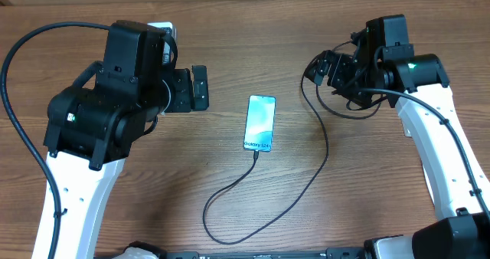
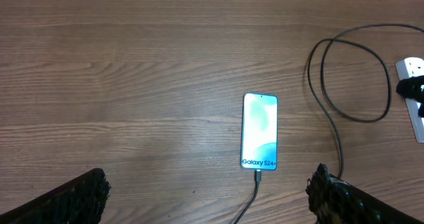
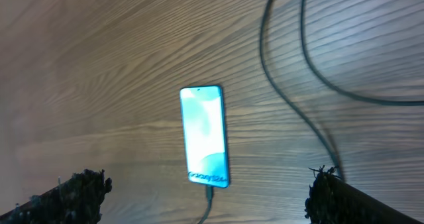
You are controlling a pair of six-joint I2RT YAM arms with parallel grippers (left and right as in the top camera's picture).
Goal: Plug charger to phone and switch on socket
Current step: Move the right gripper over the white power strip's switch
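Note:
The phone (image 1: 260,123) lies flat mid-table with its light-blue screen lit, also seen in the wrist views (image 2: 260,130) (image 3: 205,134). The charger (image 1: 326,148), a thin black cable, has its small connector (image 2: 257,183) (image 3: 209,192) seated in the phone's near end. From there it loops across the table toward the right. The socket (image 2: 412,67), white, shows at the right edge of the left wrist view; in the overhead view the right arm hides part of it. My left gripper (image 2: 209,184) (image 1: 199,88) is open left of the phone. My right gripper (image 3: 205,184) (image 1: 325,69) is open, holding nothing.
The wooden table (image 1: 153,190) carries the phone, the socket and the cable loops (image 2: 358,78). A thick black arm cable (image 1: 11,83) arcs at the far left. Both white arm links rise from the front corners.

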